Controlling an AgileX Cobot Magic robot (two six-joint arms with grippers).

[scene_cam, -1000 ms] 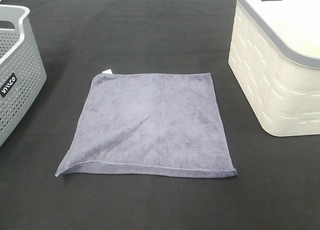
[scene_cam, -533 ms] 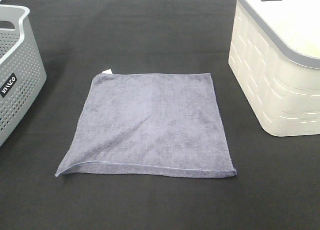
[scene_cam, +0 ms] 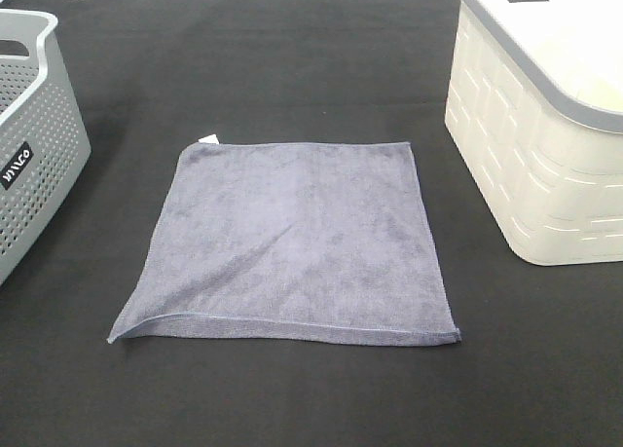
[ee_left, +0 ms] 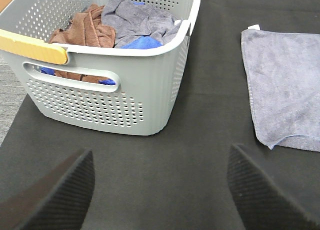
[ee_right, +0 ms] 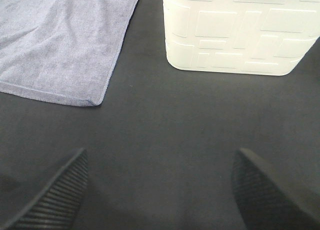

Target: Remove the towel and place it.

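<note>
The slate blue-grey towel (scene_cam: 297,242) lies spread flat on the black table, its small white tag (scene_cam: 207,138) at the far left corner and its near left corner slightly curled. It also shows in the left wrist view (ee_left: 287,84) and in the right wrist view (ee_right: 65,39). My left gripper (ee_left: 160,190) is open and empty, above the black cloth near the grey basket. My right gripper (ee_right: 160,190) is open and empty, above the black cloth between the towel's near right corner and the white basket. Neither gripper shows in the exterior view.
A grey perforated basket (scene_cam: 29,135) stands at the left; in the left wrist view it (ee_left: 100,89) holds brown, grey and blue cloths (ee_left: 120,24). A white basket (scene_cam: 545,126) with a grey rim stands at the right, also seen in the right wrist view (ee_right: 235,34).
</note>
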